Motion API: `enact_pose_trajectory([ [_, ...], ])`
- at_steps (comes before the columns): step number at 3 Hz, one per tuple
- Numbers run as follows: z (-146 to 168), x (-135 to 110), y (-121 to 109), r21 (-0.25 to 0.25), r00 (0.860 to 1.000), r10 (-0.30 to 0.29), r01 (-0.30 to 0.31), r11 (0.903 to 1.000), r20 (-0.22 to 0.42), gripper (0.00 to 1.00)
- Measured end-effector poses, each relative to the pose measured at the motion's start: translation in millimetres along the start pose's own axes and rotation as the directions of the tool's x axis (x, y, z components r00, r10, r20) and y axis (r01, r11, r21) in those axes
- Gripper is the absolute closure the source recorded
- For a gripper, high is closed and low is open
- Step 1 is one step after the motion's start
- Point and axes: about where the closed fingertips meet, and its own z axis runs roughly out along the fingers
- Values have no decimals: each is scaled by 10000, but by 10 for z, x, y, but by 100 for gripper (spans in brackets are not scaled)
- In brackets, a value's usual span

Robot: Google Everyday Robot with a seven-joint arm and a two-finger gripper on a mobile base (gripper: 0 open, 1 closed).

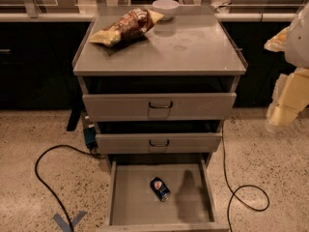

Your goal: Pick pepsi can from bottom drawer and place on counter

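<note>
Pepsi can [160, 188] is lying on its side approx mid-floor in the open bottom drawer [130, 199]. Desk [193, 47] has a chip bag [126, 27] far left & a bowl [165, 7] behind it. End effector [284, 111] is way off right, wide open.

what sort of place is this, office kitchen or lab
Probably an office break area or test lab: a grey metal drawer cabinet on speckled floor, glass-paned ledge behind, chip bag and bowl on the counter. The gripper hangs at the right edge.
</note>
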Motion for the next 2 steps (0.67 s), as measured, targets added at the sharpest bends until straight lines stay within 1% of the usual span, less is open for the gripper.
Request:
enact_pose_trajectory([
  [1,19,-25,24,110,10000,-52,52,9999,-29,0],
  [2,256,-93,156,291,9996,-141,134,9995,249,0],
])
